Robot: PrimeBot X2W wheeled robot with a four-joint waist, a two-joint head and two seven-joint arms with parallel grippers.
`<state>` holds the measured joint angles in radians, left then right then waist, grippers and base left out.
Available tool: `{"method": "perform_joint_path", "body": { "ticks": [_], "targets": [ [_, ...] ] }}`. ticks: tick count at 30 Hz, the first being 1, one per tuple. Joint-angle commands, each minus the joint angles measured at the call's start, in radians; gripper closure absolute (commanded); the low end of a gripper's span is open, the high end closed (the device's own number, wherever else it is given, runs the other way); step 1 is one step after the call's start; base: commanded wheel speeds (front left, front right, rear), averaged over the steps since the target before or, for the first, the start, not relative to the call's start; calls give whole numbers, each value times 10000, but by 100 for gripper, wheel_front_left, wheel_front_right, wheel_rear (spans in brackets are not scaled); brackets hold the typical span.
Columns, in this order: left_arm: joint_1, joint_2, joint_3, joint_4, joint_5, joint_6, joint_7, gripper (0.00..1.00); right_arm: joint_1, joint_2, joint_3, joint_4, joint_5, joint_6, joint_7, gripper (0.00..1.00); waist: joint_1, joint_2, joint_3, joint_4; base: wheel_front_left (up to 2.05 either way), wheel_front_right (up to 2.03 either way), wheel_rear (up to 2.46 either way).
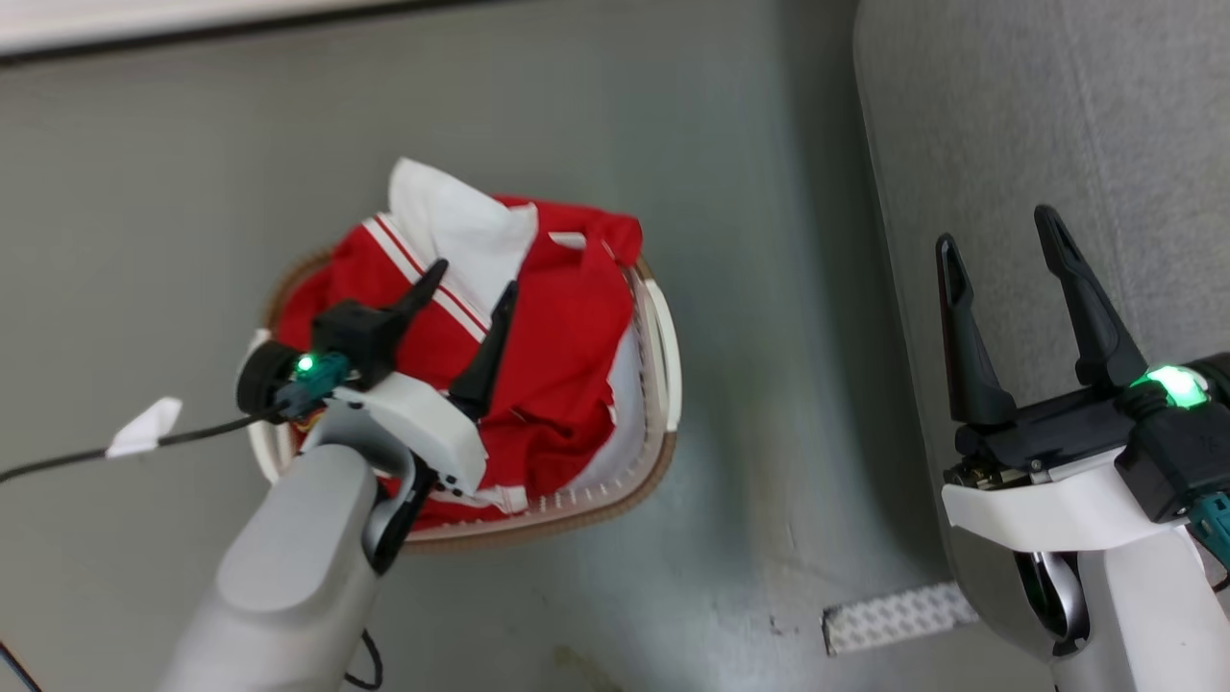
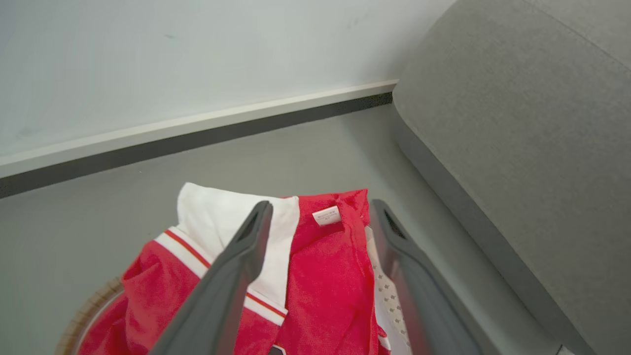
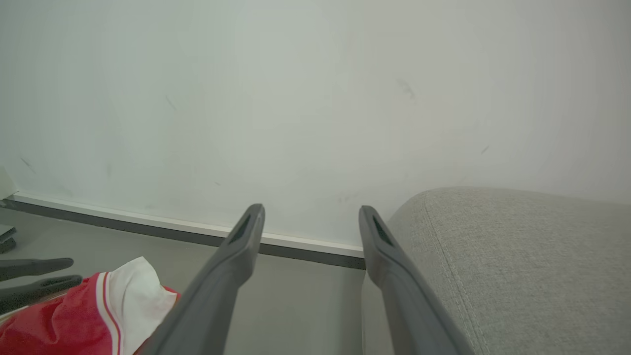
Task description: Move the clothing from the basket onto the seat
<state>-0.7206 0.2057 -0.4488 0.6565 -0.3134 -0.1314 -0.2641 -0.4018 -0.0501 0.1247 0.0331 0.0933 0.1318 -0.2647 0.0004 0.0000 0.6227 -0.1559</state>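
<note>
**A:** Starting at the left: what is the status of the left pincer (image 1: pixel 476 277)?

**B:** It hangs over the basket (image 1: pixel 663 365) with its fingers spread wide and nothing held. I cannot tell whether the tips touch the cloth.

**A:** How should the clothing (image 1: pixel 567 336) be expected to handle?

**B:** I judge it light, soft and limp. It should sag and trail once lifted, and the smooth sports fabric may slip out of a shallow pinch. The best place to take hold looks like the raised red fold between the spread fingers, just beside the white panel (image 1: pixel 461 226). A deep pinch there should gather more than one thin layer.

**A:** And the container and its contents?

**B:** The basket stands on the floor (image 1: pixel 769 288). The clothing is heaped in it above the brown rim, and the white panel pokes past the far edge. How many garments there are cannot be told. The basket itself looks light, so cloth snagging on the rim or the perforated wall could drag it along.

**A:** Further right?

**B:** A strip of bare floor separates the basket from the seat (image 1: pixel 1057 115). All the clothing I can see lies in the basket. The right pincer (image 1: pixel 997 227) hovers over the seat's near edge, fingers wide apart, gripping nothing.
</note>
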Motion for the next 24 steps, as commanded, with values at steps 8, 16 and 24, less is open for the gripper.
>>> {"method": "perform_joint_path", "body": {
  "ticks": [8, 16, 24],
  "targets": [
    [-1216, 238, -1399, 1461, -804, 17, -7, 0, -424, -4, 169, -665, 29, -21, 3, 0, -4, 0, 1577, -683, 0, 0, 0],
    [-2104, 555, -2545, 2760, -1289, 17, 93, 0, -417, -5, 112, -1188, 145, -21, 3, 0, -4, 0, 2267, -750, 0, 0, 0],
    [-2611, 904, -3553, 3510, -1650, 17, 299, 0, -528, -7, 113, -1345, 351, -21, 3, 0, -4, 0, 2692, -821, 0, 0, 0]
  ]
}}
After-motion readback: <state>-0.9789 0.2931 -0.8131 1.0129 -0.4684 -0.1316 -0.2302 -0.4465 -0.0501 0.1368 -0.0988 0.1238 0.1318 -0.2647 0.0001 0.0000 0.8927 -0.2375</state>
